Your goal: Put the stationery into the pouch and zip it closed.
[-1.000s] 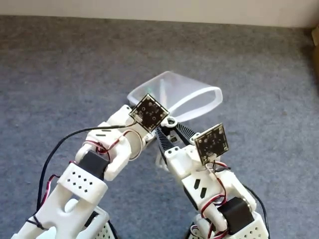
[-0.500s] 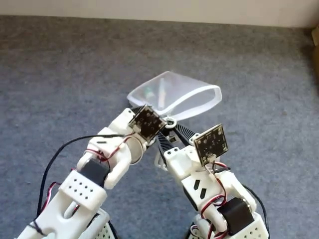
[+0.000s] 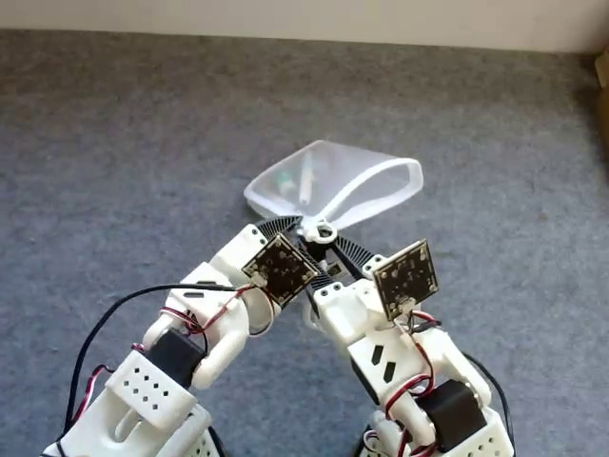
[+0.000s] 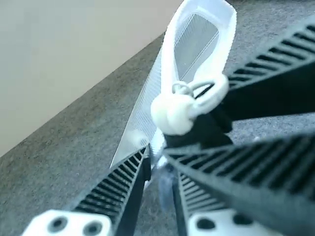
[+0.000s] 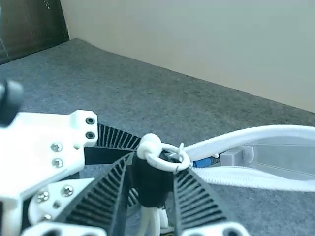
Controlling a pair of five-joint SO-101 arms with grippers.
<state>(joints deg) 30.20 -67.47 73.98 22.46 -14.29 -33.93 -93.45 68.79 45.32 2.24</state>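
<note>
A translucent white pouch (image 3: pixel 354 177) lies on the grey carpet with its white-rimmed mouth standing open as a loop. Inside it lie a pale pen (image 3: pixel 306 179) and a small greenish item (image 3: pixel 283 179); a blue-tipped piece (image 5: pixel 203 162) sits near the zipper end. At the near end, a white ring and knot (image 3: pixel 320 230) (image 4: pixel 184 105) (image 5: pixel 158 149) hang on a black zipper pull. My right gripper (image 3: pixel 325 251) (image 5: pixel 150 169) is shut on that black pull. My left gripper (image 3: pixel 295 228) (image 4: pixel 157 161) meets it from the other side, its fingers nearly together on the pouch's white end.
Grey carpet (image 3: pixel 124 143) stretches all around the pouch. A pale wall runs along the far edge. A brown piece of furniture (image 3: pixel 602 86) stands at the right edge, and dark wood (image 5: pixel 29 22) shows in the right wrist view.
My left arm has drawn back from over the pouch toward its base, uncovering the pen and the ring. The right arm and the pouch have hardly moved.
</note>
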